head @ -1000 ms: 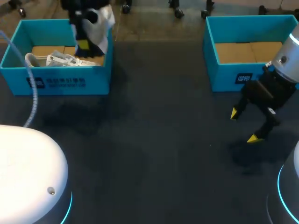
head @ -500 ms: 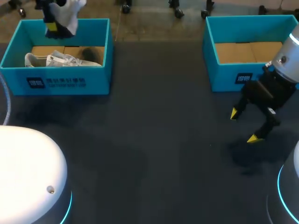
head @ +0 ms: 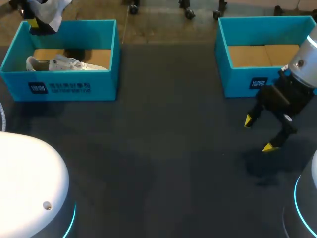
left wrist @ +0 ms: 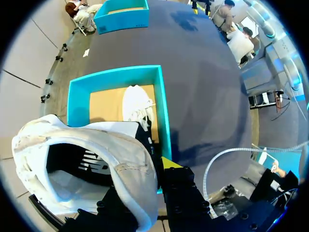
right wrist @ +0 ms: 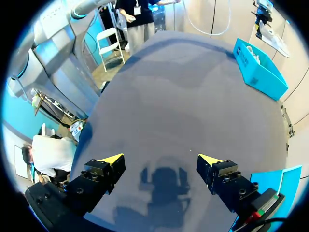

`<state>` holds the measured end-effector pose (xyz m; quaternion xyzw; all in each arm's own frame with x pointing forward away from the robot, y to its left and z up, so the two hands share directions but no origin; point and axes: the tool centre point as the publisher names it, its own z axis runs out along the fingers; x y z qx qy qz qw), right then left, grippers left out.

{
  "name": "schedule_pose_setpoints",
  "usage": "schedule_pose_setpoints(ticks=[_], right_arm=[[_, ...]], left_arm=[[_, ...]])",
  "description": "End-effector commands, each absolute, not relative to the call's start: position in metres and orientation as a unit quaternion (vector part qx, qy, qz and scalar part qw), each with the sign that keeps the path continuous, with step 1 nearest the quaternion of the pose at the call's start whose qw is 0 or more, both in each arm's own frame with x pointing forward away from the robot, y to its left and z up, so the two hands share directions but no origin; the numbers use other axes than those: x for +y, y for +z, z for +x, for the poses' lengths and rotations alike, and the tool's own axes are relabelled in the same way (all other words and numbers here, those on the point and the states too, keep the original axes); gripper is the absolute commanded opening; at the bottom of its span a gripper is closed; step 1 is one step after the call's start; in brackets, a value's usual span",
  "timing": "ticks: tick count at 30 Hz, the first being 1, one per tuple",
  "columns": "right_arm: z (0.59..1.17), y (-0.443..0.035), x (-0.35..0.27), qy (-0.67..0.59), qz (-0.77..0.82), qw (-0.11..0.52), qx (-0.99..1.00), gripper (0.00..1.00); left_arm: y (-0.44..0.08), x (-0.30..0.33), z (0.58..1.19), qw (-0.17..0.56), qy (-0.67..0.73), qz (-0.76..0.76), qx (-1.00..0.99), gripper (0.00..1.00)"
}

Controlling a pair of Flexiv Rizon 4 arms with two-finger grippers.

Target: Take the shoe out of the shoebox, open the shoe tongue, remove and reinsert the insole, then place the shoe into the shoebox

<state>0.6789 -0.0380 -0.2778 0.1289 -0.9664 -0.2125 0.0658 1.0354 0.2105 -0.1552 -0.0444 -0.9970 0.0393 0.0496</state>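
Left gripper (head: 37,25) sits high at the far-left corner, over the far rim of the open turquoise cardboard shoebox (head: 64,89). It's clamped on a white low-top sneaker (left wrist: 111,145) by the collar wall. One yellow fingertip (left wrist: 169,163) shows on the outside of the shoe and the other is hidden behind the upper. The closed grip is therefore inferred from the shoe hanging clear of box and table. Gripping at the collar probably keeps the mouth facing outward, and the height gets the sole over the box walls. Judged step: placing the shoe into the box, under way. Right gripper (head: 257,134) hovers low over the dark grey table (head: 163,158) on the right, just on the near side of the second turquoise shoebox (head: 237,84). Its fingers are spread wide with nothing between them, so it reads as the waiting hand. Sneaker look: white, soft creased upper, wide-open mouth, dark lining with a pale mark inside; laces can't be made out on it. A second white sneaker (head: 59,63), laces visible, lies on the brown cardboard floor of the left shoebox, below the held one.
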Motion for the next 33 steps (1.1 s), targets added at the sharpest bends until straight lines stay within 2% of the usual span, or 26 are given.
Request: schedule_pose_setpoints(ticks=[1,10,11,14,18,21,23,33], right_arm=[[0.679,-0.278,-0.037,-0.211,0.129,0.066,-0.967,1.00],[0.679,-0.278,-0.037,-0.211,0.129,0.066,-0.967,1.00],[0.679,-0.278,-0.037,-0.211,0.129,0.066,-0.967,1.00],[0.679,-0.278,-0.037,-0.211,0.129,0.066,-0.967,1.00],[0.679,-0.278,-0.037,-0.211,0.129,0.066,-0.967,1.00],[0.679,-0.278,-0.037,-0.211,0.129,0.066,-0.967,1.00],[0.679,-0.278,-0.037,-0.211,0.129,0.066,-0.967,1.00],[0.679,-0.278,-0.037,-0.211,0.129,0.066,-0.967,1.00]], left_arm=[[-0.154,0.214,1.045,0.070,0.046,-0.046,-0.995,0.00],[-0.154,0.214,1.045,0.070,0.046,-0.046,-0.995,0.00],[-0.157,0.215,1.049,0.015,0.032,-0.060,-0.998,0.00],[-0.165,0.222,1.061,0.022,0.022,-0.099,-0.995,0.00],[-0.174,0.247,1.087,0.042,0.010,-0.212,-0.976,0.00],[-0.178,0.268,1.095,0.057,-0.004,-0.391,-0.919,0.00],[-0.182,0.278,1.101,0.048,-0.029,-0.440,-0.896,0.00],[-0.182,0.278,1.101,0.048,-0.029,-0.440,-0.896,0.00]])
